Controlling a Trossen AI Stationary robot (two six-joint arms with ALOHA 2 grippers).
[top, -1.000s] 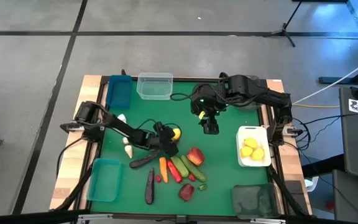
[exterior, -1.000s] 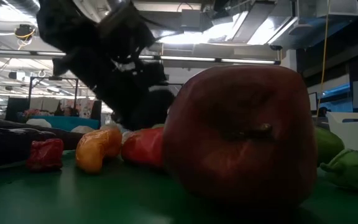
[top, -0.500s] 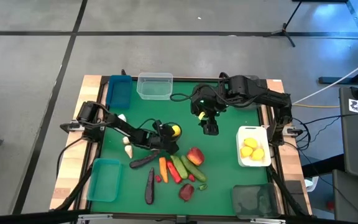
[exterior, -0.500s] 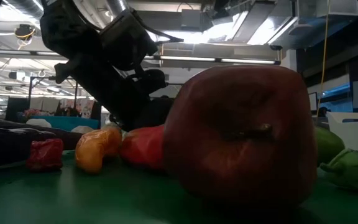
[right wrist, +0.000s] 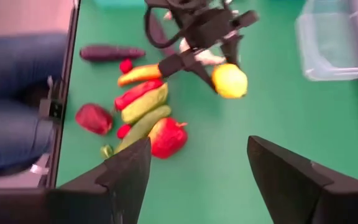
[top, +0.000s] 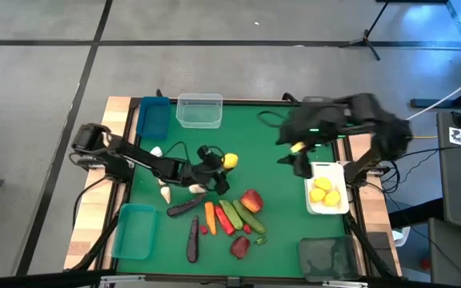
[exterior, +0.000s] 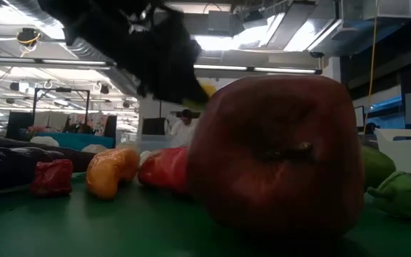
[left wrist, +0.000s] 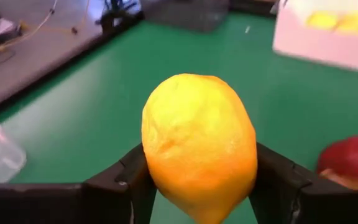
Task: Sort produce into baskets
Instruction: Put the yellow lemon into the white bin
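Note:
A yellow lemon (left wrist: 199,146) sits between the fingers of my left gripper (top: 224,165), above the green mat just left of its middle; it also shows in the right wrist view as lemon (right wrist: 229,81). My right gripper (right wrist: 197,168) hangs open and empty high over the mat's right part, beside the white basket (top: 343,189) that holds three lemons. Below the held lemon lies a pile of produce on the mat: a red apple (top: 251,200), cucumbers (top: 234,214), a carrot (top: 210,214) and two eggplants (top: 186,207). My left gripper pinches the lemon between its two fingers (left wrist: 132,177), one on each of its opposite sides (left wrist: 153,155). The fingers reach in from the table's left, slanting a little downward. The lemon is lifted clear of the mat.
A blue basket (top: 154,118) and a clear basket (top: 199,110) stand at the far edge, a teal basket (top: 134,230) at the near left, a dark basket (top: 326,258) at the near right. White garlic (top: 164,192) lies under the left arm. In the low view a red apple (exterior: 273,153) fills the foreground.
My left gripper has risen with the lemon, which now hangs clear of the mat. My right gripper has swung up and toward the table's right edge, from the mat's far middle to beside the white basket.

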